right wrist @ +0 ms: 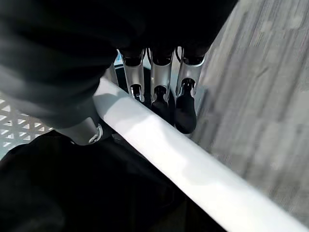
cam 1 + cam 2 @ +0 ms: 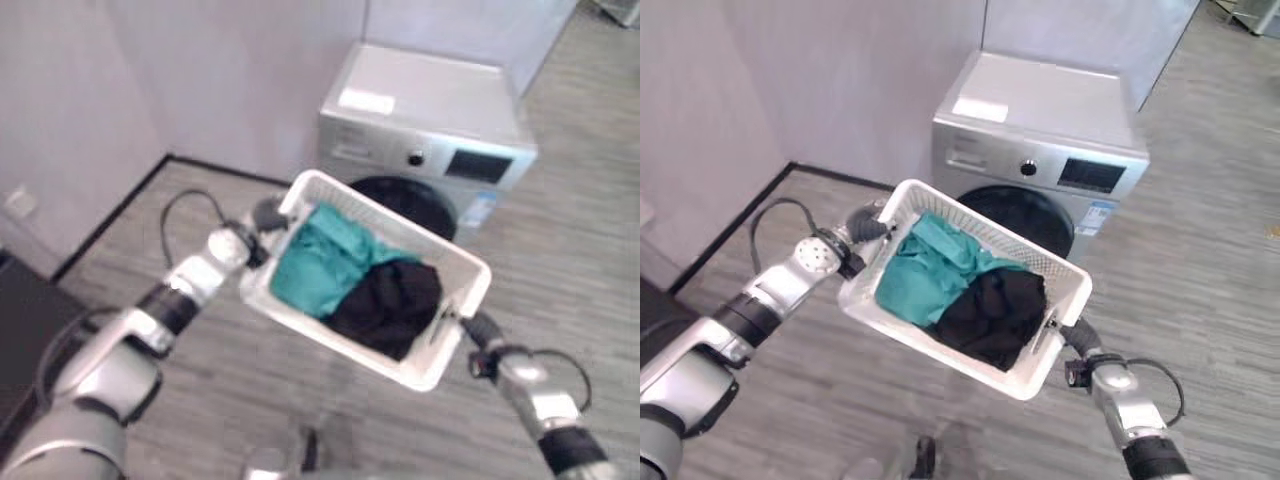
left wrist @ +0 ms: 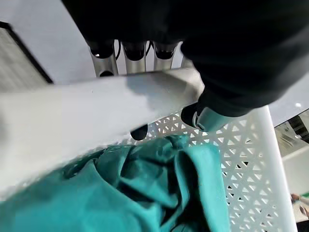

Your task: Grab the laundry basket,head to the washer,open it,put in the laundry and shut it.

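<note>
White plastic made up the laundry basket (image 2: pixel 455 262), which hung in the air between both arms in the left eye view, tilted, directly in front of the silver washer (image 2: pixel 430 110); teal cloth (image 2: pixel 320 265) and black cloth (image 2: pixel 390 305) lay inside. The right eye view showed the left hand (image 2: pixel 868 226) at the basket's left end, the right hand (image 2: pixel 1072 335) at its right end, and the washer's round door (image 2: pixel 1025 215) closed. In the left wrist view, fingers (image 3: pixel 134 57) and thumb clamped the basket's rim. In the right wrist view, fingers (image 1: pixel 159 92) curled over the rim, thumb pressing from inside beside the black cloth
</note>
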